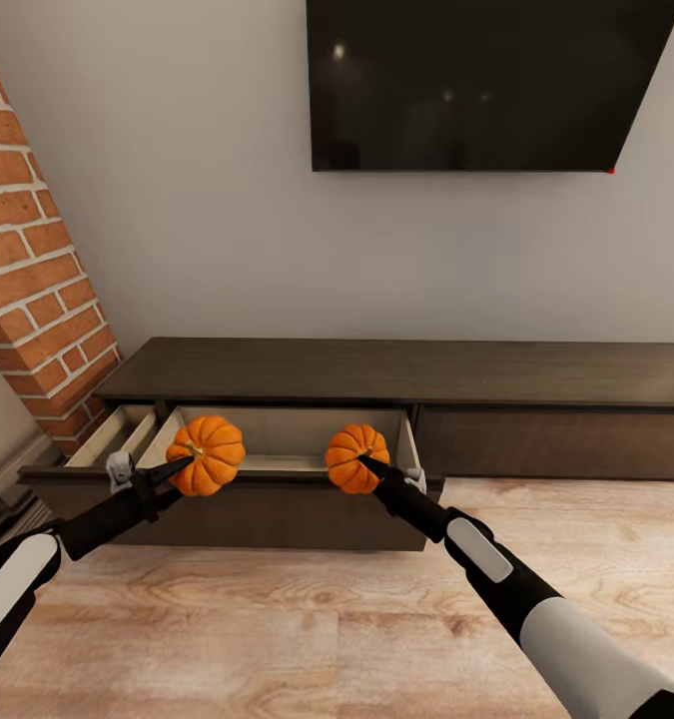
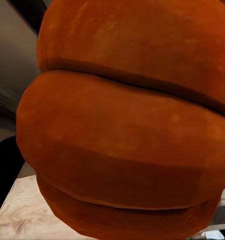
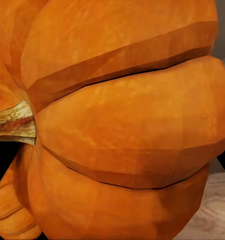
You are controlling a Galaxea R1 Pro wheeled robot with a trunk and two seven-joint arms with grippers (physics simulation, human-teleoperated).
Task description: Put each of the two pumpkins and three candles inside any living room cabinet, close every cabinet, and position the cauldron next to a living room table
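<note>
The pale, bare interior of the long dark-brown wood cabinet's pulled-out drawer [image 1: 297, 437] is lying open at twelve o'clock. Its dark front panel [image 1: 277, 491] is standing between. Two bright-orange ribbed pumpkins [image 1: 206, 455] [image 1: 355, 457] are crowding that edge.

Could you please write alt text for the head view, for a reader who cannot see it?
Two black robot arms each hold a small ribbed orange pumpkin, left pumpkin and right pumpkin, at the front edge of the open drawer of a long, low dark-brown wooden cabinet. Above hangs a black wall-mounted screen; red brick stands at left.

television [image 1: 481, 85] cropped above, cabinet [image 1: 576, 374] cropped rightward
</note>
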